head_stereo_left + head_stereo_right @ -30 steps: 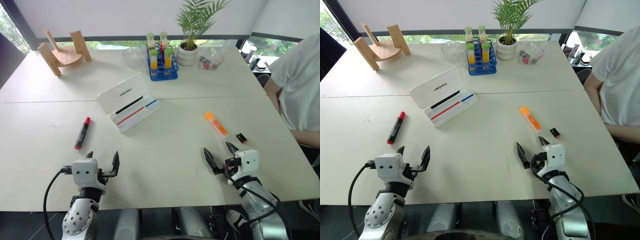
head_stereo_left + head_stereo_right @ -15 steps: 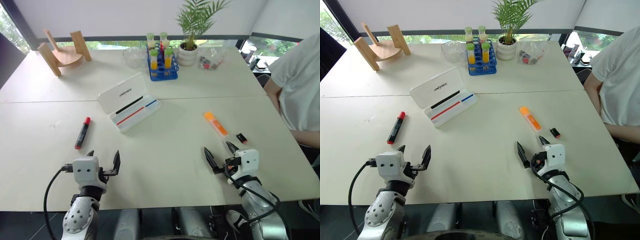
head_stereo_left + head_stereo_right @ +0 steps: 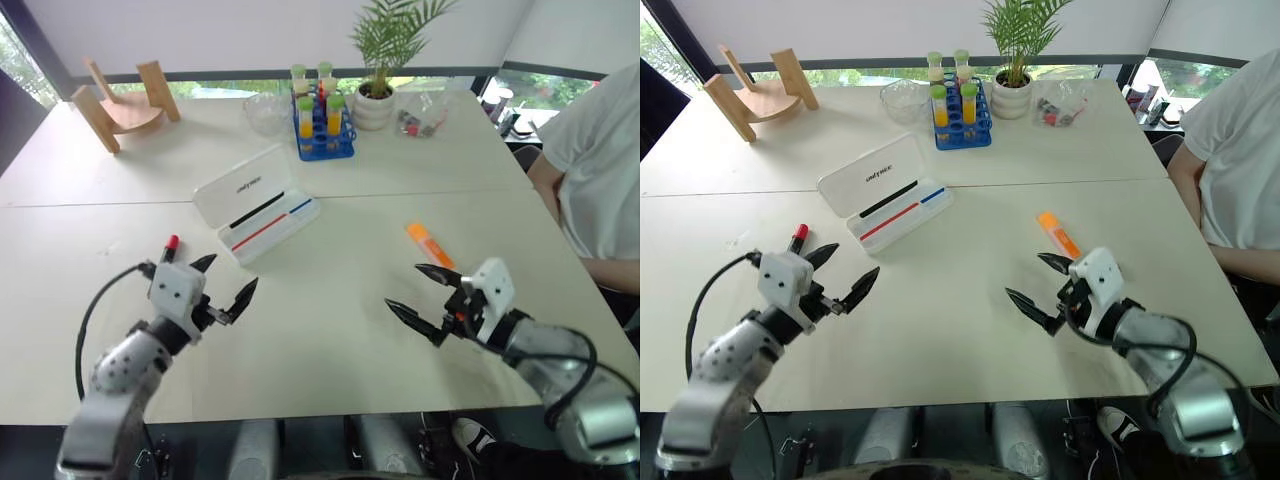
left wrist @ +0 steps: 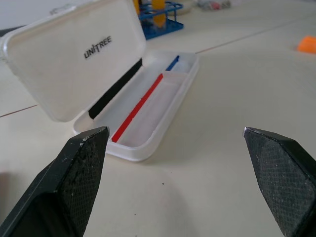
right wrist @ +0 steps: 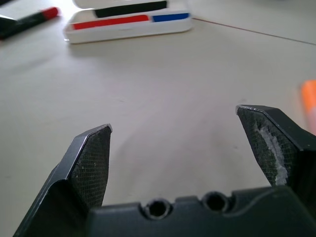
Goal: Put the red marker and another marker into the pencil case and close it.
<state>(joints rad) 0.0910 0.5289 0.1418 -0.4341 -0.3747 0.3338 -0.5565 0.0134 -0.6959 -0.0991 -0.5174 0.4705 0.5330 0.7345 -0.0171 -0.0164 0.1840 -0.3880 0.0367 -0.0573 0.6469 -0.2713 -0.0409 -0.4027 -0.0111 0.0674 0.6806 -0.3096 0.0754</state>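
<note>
The pencil case (image 3: 257, 203) lies open on the white counter (image 3: 340, 330), its lid tilted back, left of the middle between the two arms and farther away than both. The left wrist view shows what the head views also show: the black print on the lid and the black, red and blue strips in the tray. The red marker (image 3: 798, 236) lies left of the case, apart from it; in the head views the left claw (image 3: 222, 287) covers its barrel and only the red cap is seen, while the right wrist view shows the cap and part of the dark barrel. The orange highlighter (image 3: 423, 241) lies on the right side of the counter, just beyond the right claw (image 3: 428, 296).

Both claws are wide open and hold nothing. Compared with one second ago, both arms have risen from the near edge of the counter and turned inward, so the claws now point toward each other. The case, the marker and the highlighter lie where they were.
</note>
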